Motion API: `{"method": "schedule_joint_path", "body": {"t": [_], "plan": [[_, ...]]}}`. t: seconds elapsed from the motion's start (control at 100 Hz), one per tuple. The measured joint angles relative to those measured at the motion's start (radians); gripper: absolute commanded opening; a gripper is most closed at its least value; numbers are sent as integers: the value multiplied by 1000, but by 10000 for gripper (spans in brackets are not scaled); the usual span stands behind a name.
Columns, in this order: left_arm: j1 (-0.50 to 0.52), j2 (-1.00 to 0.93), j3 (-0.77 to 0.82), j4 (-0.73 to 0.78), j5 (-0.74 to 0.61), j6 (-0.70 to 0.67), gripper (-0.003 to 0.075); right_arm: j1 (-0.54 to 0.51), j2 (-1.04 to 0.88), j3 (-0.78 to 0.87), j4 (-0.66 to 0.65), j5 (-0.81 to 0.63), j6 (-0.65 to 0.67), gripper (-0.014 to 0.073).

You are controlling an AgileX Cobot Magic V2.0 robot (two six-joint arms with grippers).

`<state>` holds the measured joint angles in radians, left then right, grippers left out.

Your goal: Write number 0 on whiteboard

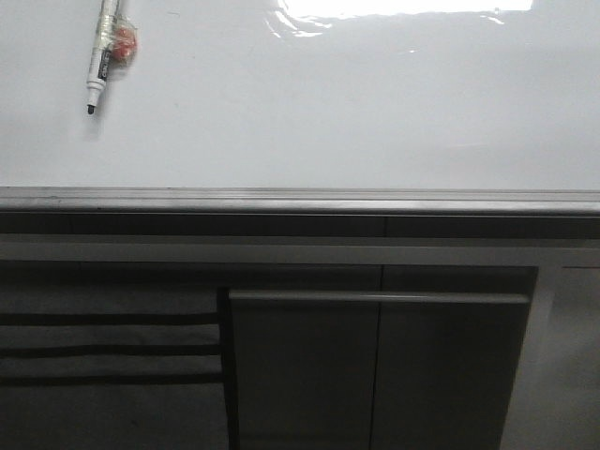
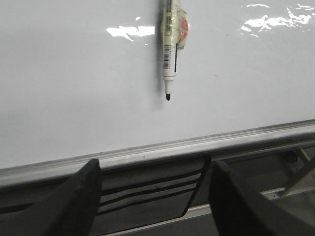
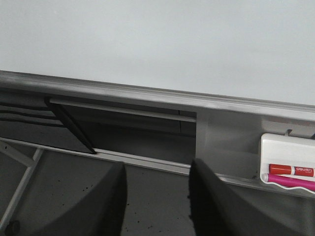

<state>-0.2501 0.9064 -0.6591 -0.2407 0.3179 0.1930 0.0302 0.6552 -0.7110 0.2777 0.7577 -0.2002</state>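
Seemingly blank, the whiteboard (image 2: 74, 88) lies beyond the left hand (image 2: 155, 196), its fingers spread and empty.

Glossy white whiteboard (image 1: 356, 103), smooth, throwing bright glare patches up top. Along its lower edge a brushed grey metal rail (image 1: 300, 201), dull sheen. The marker (image 2: 170, 54) beyond the left jaws looks like smooth white plastic, wrapped in shiny clear tape. Dark grey cabinet panels (image 1: 375, 375) read matt. Near the right jaws, a glossy white plastic tray (image 3: 288, 152) holds red and pink plastic markers (image 3: 290, 175).
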Motion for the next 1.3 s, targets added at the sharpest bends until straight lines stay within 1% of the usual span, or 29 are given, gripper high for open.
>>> {"method": "schedule_joint_path", "body": {"t": [0.1, 0.22, 0.54, 0.74, 0.88, 1.07, 1.14, 1.3], "plan": [[-19, 98, -29, -2, -69, 2, 440, 0, 0, 0, 0, -1, -1, 278], [-21, 209, -80, -3, -113, 2, 440, 0, 0, 0, 4, -2, -2, 278], [-30, 437, -259, 8, -132, 2, 440, 0, 0, 0, 4, -4, -2, 278], [-30, 541, -333, 26, -132, 2, 440, 0, 0, 0, 4, -4, -2, 278], [-30, 584, -353, 38, -132, 2, 436, 0, 0, 0, 4, -4, -2, 278], [-30, 587, -357, 56, -139, 2, 337, 0, 0, 0, 4, -5, -2, 278], [-30, 587, -357, 57, -148, 2, 316, 0, 0, 0, 4, -5, -2, 278], [-44, 587, -359, 58, -169, 2, 312, 0, 0, 0, 4, -5, -2, 278]]}}
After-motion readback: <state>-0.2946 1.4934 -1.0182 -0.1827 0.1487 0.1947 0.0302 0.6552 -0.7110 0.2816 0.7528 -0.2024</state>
